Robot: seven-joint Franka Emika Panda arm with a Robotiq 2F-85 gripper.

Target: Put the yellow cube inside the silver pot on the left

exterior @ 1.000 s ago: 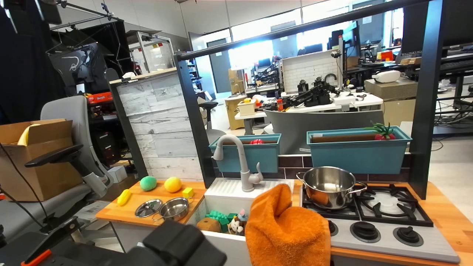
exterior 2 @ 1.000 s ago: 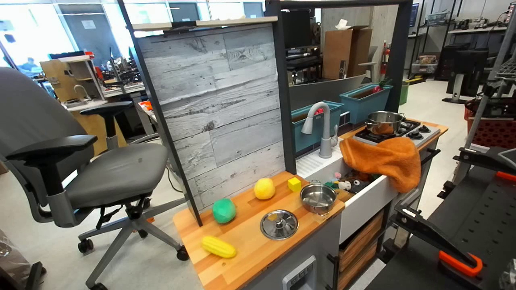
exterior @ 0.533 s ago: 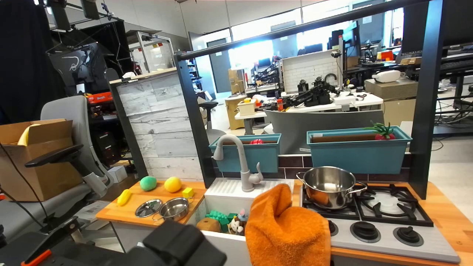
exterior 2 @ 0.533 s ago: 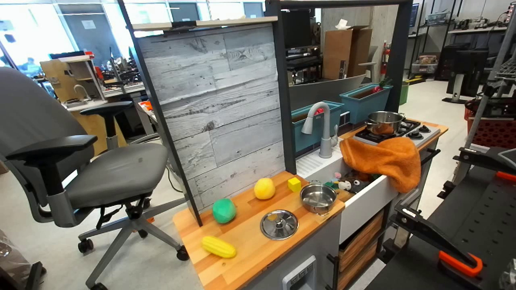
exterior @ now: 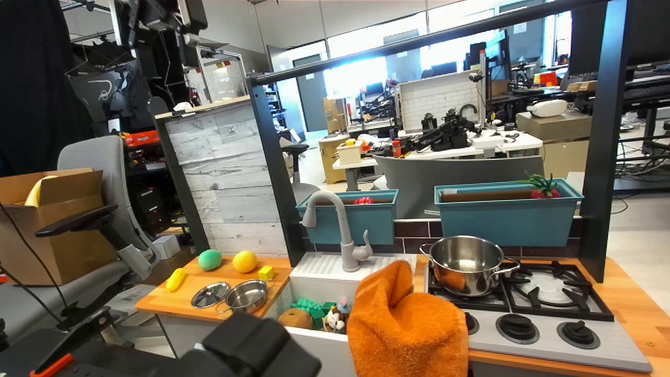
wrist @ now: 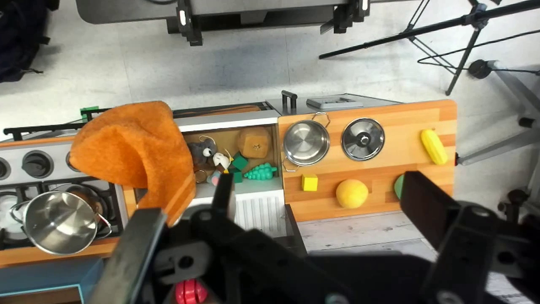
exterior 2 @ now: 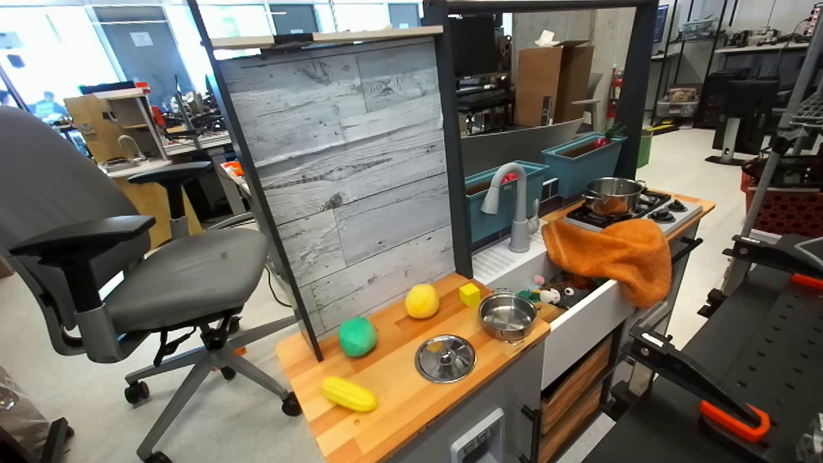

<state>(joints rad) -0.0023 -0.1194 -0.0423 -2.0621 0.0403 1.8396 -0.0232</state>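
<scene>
The small yellow cube sits on the wooden counter in both exterior views, just behind the small silver pot. The pot is low, uncovered and looks empty. In the wrist view the cube lies beside the pot, apart from it. My gripper is high above the counter, with its jaws wide apart and nothing between them. It also shows at the top left of an exterior view.
A metal lid, a yellow ball-shaped fruit, a green one and yellow corn share the counter. The sink, with several toys, an orange towel, a faucet and a taller steel pot are alongside. A plank panel stands behind.
My gripper has moved to the right along the top left of an exterior view, further into the picture. The cube, the pot and the other objects have not moved.
</scene>
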